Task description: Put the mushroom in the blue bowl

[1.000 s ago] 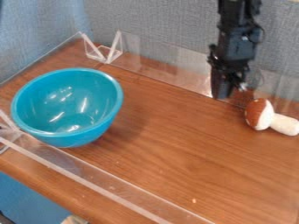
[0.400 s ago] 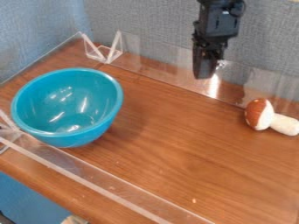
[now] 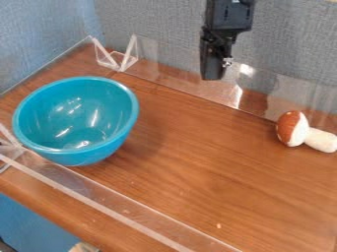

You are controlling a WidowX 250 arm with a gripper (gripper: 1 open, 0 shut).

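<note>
The mushroom (image 3: 299, 131) lies on its side at the right edge of the wooden table, reddish-brown cap to the left and cream stem pointing right. The blue bowl (image 3: 75, 119) stands upright at the left, with nothing inside it. My gripper (image 3: 212, 71) hangs high over the back of the table, up and to the left of the mushroom and well apart from it. Its black fingers are shut together and hold nothing.
A low clear acrylic wall (image 3: 171, 74) runs along the back of the wooden table (image 3: 198, 167), with another along the front edge (image 3: 105, 209). A small clear triangular stand (image 3: 116, 56) sits at the back left corner.
My gripper has risen and moved left, away from the spot next to the mushroom. The mushroom and the bowl have stayed where they were.
</note>
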